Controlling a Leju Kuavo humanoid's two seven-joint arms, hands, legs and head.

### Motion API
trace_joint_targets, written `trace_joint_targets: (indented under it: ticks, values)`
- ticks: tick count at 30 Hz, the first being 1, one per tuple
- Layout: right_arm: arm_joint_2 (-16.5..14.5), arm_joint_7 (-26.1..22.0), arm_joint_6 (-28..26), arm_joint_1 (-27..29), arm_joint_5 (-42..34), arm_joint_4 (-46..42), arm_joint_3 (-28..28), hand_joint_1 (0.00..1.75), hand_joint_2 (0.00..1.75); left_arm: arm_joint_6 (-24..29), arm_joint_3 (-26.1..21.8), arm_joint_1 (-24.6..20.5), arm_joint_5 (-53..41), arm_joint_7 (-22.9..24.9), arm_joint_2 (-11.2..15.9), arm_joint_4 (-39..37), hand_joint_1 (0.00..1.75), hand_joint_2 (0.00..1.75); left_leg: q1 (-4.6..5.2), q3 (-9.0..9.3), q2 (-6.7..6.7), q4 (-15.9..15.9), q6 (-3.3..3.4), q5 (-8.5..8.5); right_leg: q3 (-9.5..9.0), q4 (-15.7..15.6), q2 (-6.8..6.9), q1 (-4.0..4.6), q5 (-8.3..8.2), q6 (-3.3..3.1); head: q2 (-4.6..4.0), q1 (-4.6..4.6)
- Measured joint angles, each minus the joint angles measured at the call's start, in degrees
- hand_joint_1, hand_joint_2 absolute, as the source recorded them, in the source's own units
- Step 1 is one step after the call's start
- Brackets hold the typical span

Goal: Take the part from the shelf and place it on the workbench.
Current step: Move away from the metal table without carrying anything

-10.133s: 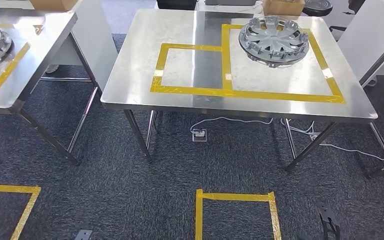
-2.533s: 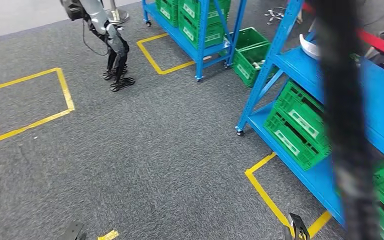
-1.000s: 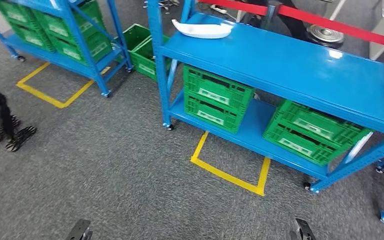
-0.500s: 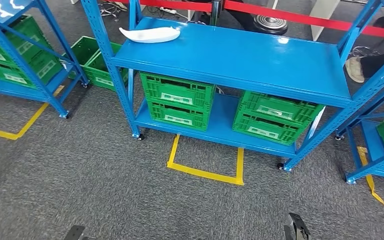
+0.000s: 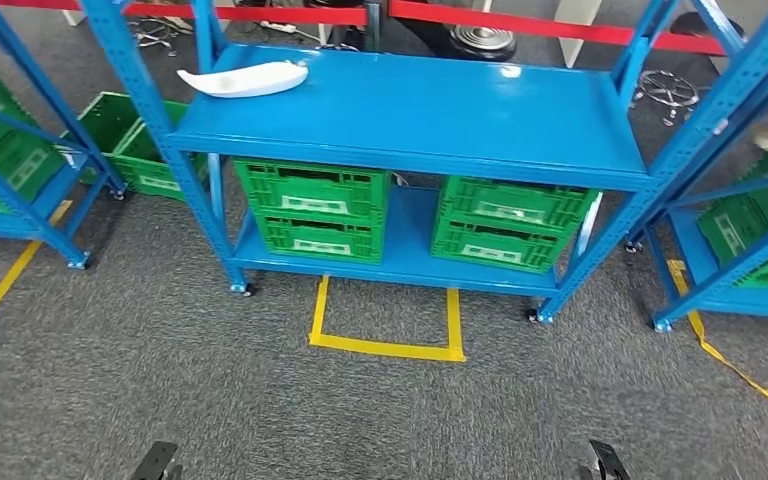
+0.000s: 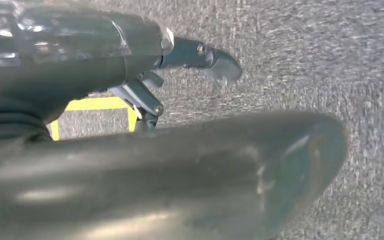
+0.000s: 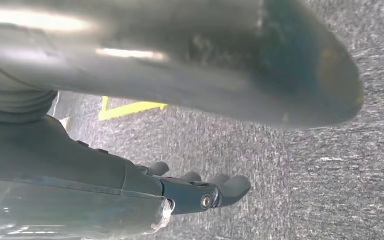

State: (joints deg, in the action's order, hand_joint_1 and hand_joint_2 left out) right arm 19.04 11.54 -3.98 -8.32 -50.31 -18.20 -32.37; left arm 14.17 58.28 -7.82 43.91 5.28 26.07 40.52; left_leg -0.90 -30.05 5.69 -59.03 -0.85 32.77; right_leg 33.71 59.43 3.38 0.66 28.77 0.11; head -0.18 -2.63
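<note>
the white part lies on the blue shelf, well apart from both hands' fingers, seemingly loose and empty.

A white elongated part lies flat on the blue shelf's top-left corner.

Part at rear-left corner of shelf top; crates on lower level; floor tape before it.

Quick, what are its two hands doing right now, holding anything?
Left hand: open, holding nothing, above grey carpet.
Right hand: open, holding nothing, above grey carpet.
</note>
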Motion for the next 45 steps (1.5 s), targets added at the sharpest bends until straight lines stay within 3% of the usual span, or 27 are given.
trace_joint_targets:
  ticks: [2, 4, 6, 8, 9, 10, 12, 14, 16, 18, 22, 26, 30, 34, 45]
  values:
    - [0.04, -0.03, 0.0, 0.12, -0.14, -0.07, -0.22, 0.0, 0.0, -0.04, 0.0, -0.32, 0.04, 0.01, -0.05, 0.05, 0.0, 0.0, -0.02, 0.49, 0.78, 0.34, -0.64, 0.21, -0.17, -0.46, -0.54, 0.23, 0.16, -0.46, 0.01, 0.08]
    - [0.11, -0.06, -0.01, 0.2, -0.19, -0.09, -0.43, 0.0, 0.0, -0.08, -0.02, -0.62, 0.06, 0.01, -0.11, 0.1, 0.0, 0.0, -0.32, 0.57, -1.98, -0.4, -1.19, 1.21, -0.73, -1.32, -1.45, 0.02, -0.09, -1.05, 0.0, 0.26]
    - [0.14, -0.08, -0.01, -0.06, -0.21, -0.1, -0.55, 0.0, 0.0, -0.08, 0.0, -0.6, 0.07, 0.02, -0.1, 0.09, 0.0, 0.0, -0.51, -1.93, -5.83, -5.42, -1.48, 3.9, -1.18, -1.92, -2.56, -0.2, -0.31, -1.54, 0.0, 0.81]
    - [-0.02, -0.09, 0.01, -0.25, -0.25, -0.11, -0.64, 0.0, 0.0, -0.08, 0.07, -0.41, 0.08, 0.05, -0.1, 0.04, 0.0, 0.0, -0.47, -6.26, -6.41, -12.54, -1.6, 6.27, -1.25, -1.94, -4.0, -0.1, -0.25, -1.8, 0.01, 1.56]
    - [-0.13, -0.09, 0.02, -0.2, -0.26, -0.12, -0.71, 0.0, 0.0, -0.09, 0.1, -0.35, 0.09, 0.07, -0.11, 0.02, 0.0, 0.0, -0.45, -7.8, -6.21, -14.47, -1.62, 6.18, -1.31, -1.91, -4.76, -0.02, -0.18, -1.85, 0.01, 1.87]
    - [-0.21, -0.09, 0.02, -0.13, -0.27, -0.12, -0.78, 0.0, 0.0, -0.09, 0.15, -0.33, 0.09, 0.07, -0.12, 0.01, 0.0, 0.0, -0.45, -8.44, -6.07, -14.5, -1.57, 5.01, -1.41, -1.86, -5.5, 0.04, -0.1, -1.88, 0.01, 2.06]
    - [-0.28, -0.09, 0.01, -0.06, -0.27, -0.12, -0.85, 0.0, 0.0, -0.09, 0.21, -0.34, 0.09, 0.07, -0.1, 0.01, 0.0, 0.0, -0.46, -6.76, -7.09, -8.83, -1.21, 0.02, -1.8, -1.68, -7.14, 0.06, 0.22, -1.72, 0.01, 2.38]
    - [-0.38, -0.09, 0.01, -0.11, -0.27, -0.13, -0.88, 0.0, 0.0, -0.1, 0.23, -0.32, 0.09, 0.07, -0.03, -0.01, 0.0, 0.0, -0.59, -4.22, -9.91, -2.76, -0.64, -2.99, -1.92, -1.37, -8.54, -0.04, 0.63, -1.29, 0.0, 2.65]
    - [-0.47, -0.09, 0.04, -0.1, -0.27, -0.13, -0.95, 0.0, 0.0, -0.14, 0.26, -0.34, 0.11, 0.07, -0.01, -0.03, 0.0, 0.0, -0.48, -3.18, -10.99, -0.75, -0.23, -2.59, -1.54, -1.24, -9.64, -0.4, 0.72, -0.62, 0.0, 2.92]
    - [-0.5, -0.09, 0.08, 0.04, -0.28, -0.14, -1.16, 0.0, 0.0, -0.2, 0.3, -0.38, 0.14, 0.07, 0.06, -0.05, 0.0, 0.0, -0.26, -2.88, -9.94, -0.08, 0.03, -2.37, -1.35, -1.4, -10.54, -0.72, 0.58, -0.04, 0.01, 3.1]
    - [-0.21, -0.15, 0.11, 0.11, -0.28, -0.25, -1.55, 0.0, 0.0, -0.37, 0.35, -0.45, 0.18, 0.06, 0.02, -0.06, 0.0, 0.0, -0.12, -2.55, -8.93, 0.3, 0.17, -2.28, -1.77, -1.76, -10.89, -0.86, 0.63, -0.53, 0.01, 2.69]
    - [-0.09, -0.21, 0.04, 0.09, -0.29, -0.29, -1.71, 0.0, 1.75, -0.53, 0.46, -0.45, 0.37, 0.05, -0.15, -0.06, 0.0, 0.0, 0.11, -2.31, -8.64, 0.3, 0.48, -2.08, -2.14, -2.12, -10.95, -1.01, 0.65, -0.54, 0.01, 2.21]
    - [-0.09, -0.27, 0.03, 0.08, -0.43, -0.33, -1.88, 0.0, 1.75, -0.68, 0.65, -0.45, 0.54, -0.13, -0.32, -0.09, 0.0, 0.0, 0.37, -2.23, -8.51, 0.28, 0.74, -1.96, -2.19, -2.18, -10.96, -1.19, 0.7, -0.39, 0.01, 1.85]
    - [-0.11, -0.57, 0.12, 0.07, -0.8, -0.34, -2.15, 0.0, 1.75, -1.1, 0.69, -0.47, 1.46, -0.81, -0.51, -0.29, 0.0, 1.75, 0.44, -2.11, -8.41, 0.23, 0.97, -1.83, -2.25, -2.22, -10.98, -1.23, 0.8, 0.07, 0.01, 1.83]
    - [-0.11, -0.66, 0.46, 0.05, -1.14, -0.34, -3.28, 0.0, 1.75, -1.7, 0.86, -0.89, 1.6, -1.38, -1.21, -1.33, 0.0, 1.75, 0.41, -1.89, -8.37, 0.35, 0.99, -1.77, -2.33, -2.17, -10.99, -1.19, 0.92, 0.37, 0.01, 1.95]
